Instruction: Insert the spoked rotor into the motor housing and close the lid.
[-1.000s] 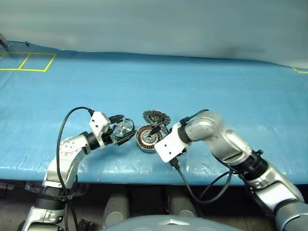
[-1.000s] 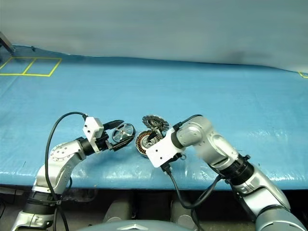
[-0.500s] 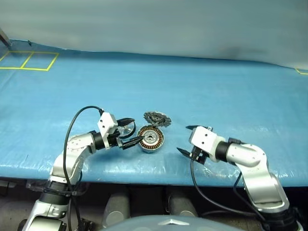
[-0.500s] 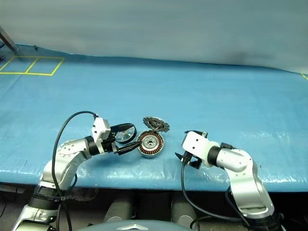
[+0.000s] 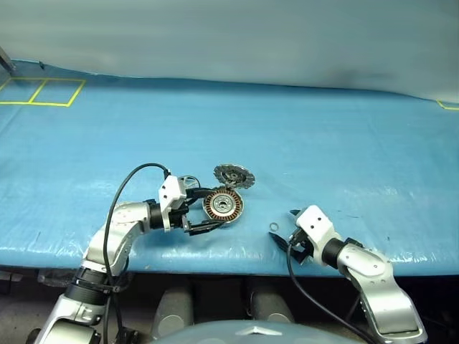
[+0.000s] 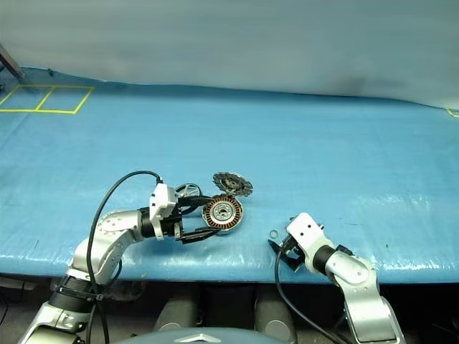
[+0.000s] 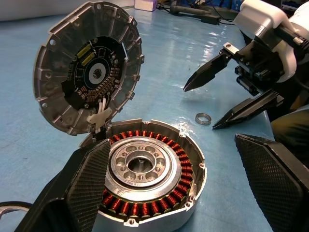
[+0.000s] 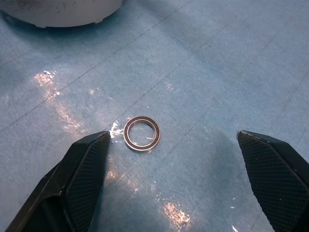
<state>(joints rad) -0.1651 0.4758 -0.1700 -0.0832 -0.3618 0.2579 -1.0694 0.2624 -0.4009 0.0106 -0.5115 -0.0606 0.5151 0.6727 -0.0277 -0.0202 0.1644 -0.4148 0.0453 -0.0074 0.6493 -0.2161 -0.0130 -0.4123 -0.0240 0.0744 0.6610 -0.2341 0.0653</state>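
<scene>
The motor housing (image 5: 223, 206) sits near the counter's (image 5: 344, 143) front edge, its lid (image 5: 234, 175) tipped up behind it. The left claw (image 7: 174, 193) spreads wide around the housing, holding nothing. The right claw (image 8: 178, 179), wide open and empty, straddles a small ring (image 8: 141, 134) to the housing's right. The spoked rotor (image 6: 188, 190) lies just left of the housing.

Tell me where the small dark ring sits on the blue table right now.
The small dark metal ring lies flat on the blue table cover, right of the motor housing, just ahead of the open right end effector.

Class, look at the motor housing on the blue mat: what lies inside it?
Inside the motor housing sits a ring of copper-brown windings around a silver hub with a central hole. The hole's depth is hidden.
</scene>
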